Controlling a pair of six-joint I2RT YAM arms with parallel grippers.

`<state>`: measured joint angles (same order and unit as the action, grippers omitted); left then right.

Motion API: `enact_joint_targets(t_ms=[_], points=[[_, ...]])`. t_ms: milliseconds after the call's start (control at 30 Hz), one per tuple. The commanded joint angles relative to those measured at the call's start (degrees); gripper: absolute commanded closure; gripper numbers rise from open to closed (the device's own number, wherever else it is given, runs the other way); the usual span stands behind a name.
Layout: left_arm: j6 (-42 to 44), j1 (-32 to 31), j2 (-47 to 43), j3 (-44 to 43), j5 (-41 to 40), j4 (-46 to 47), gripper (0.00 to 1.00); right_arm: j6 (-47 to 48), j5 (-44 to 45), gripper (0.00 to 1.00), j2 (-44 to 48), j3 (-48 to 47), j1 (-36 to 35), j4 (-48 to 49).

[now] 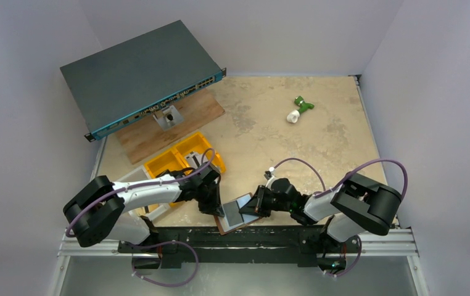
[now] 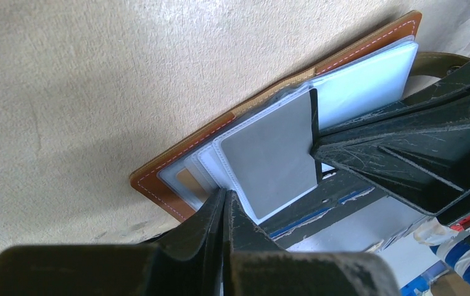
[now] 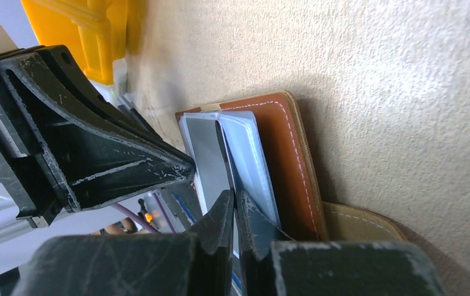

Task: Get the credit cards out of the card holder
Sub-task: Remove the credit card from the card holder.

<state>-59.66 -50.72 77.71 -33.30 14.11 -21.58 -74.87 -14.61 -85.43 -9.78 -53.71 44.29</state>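
Note:
The brown card holder (image 1: 245,217) lies open at the table's near edge, its clear sleeves fanned out. In the left wrist view its leather cover (image 2: 158,179) shows under a grey credit card (image 2: 269,154) in a stitched sleeve. My left gripper (image 2: 225,196) is shut on that sleeve's lower corner. My right gripper (image 3: 233,198) is shut on the thin dark edge of the grey credit card (image 3: 205,154), on the opposite side, beside a pale blue leaf and the brown card holder (image 3: 285,160). Seen from above, the left gripper (image 1: 219,209) and right gripper (image 1: 257,206) flank the holder.
A yellow bin (image 1: 183,159) stands just behind the left arm. A wooden board (image 1: 177,126) and a tilted dark network switch (image 1: 140,74) are at the back left. A small green and white object (image 1: 299,108) lies at the back right. The table's front rail runs under the holder.

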Motion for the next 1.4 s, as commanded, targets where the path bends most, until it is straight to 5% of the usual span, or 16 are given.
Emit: enact_joint_targets(t_ms=[0,1367], points=[[0.7,-0.3,2.5,1.7,-7.7,-7.1,1.0,1.0,2.8,1.0,0.3,0.7,0.0,-1.6],[4.6,-0.3,1.0,-1.3,-9.2,-10.8,1.0,12.3,6.9,1.0,9.9,-2.7,5.7,-20.8]])
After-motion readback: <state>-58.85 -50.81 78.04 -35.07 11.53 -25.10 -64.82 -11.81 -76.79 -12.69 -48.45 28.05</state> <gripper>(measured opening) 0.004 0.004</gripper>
